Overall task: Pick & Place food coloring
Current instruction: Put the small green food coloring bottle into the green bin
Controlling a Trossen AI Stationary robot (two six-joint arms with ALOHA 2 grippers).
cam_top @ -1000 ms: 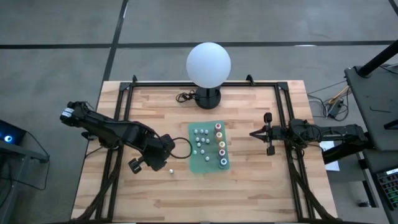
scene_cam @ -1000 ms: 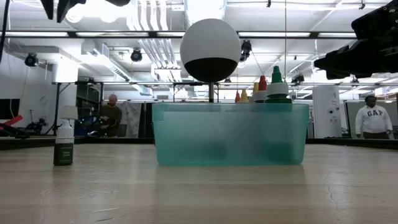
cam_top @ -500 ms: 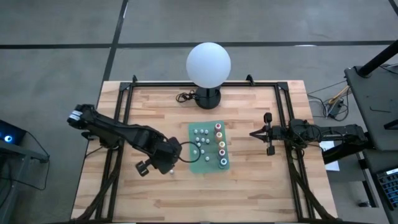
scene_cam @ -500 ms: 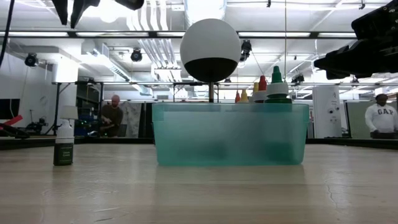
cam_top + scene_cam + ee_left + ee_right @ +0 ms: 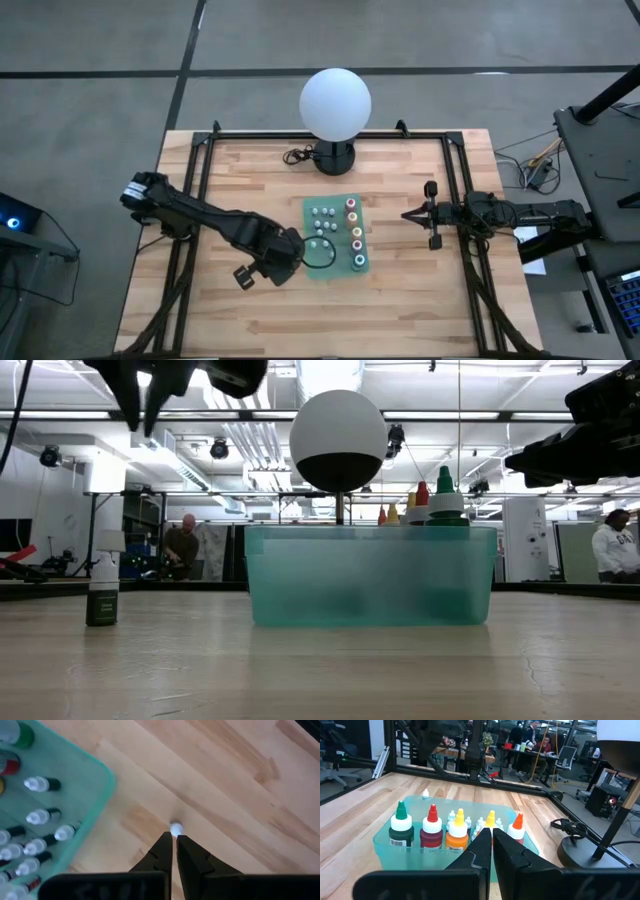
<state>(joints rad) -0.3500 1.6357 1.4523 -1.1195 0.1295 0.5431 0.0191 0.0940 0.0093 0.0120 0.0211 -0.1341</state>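
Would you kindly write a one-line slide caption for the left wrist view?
Shut left claw poised above a lone small white-capped bottle on the wooden table, beside the green tray of bottles.

Nothing readable on the table here.
Labels on the bottles point(image 5: 400, 835) show only marks too small to read.

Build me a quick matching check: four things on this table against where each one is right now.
Things:
1. green-topped bottle
2. lone whitish bottle
3. globe lamp
4. right hand

Places:
A. on bare wood outside the teal tub, just off the tips of the shut left hand
B. at the table's far edge, behind the tub
C. inside the tub, at one end of the coloured-top row
D. shut, held above the table to the tub's right, pointing at it

Pairs: 1-C, 2-A, 3-B, 4-D
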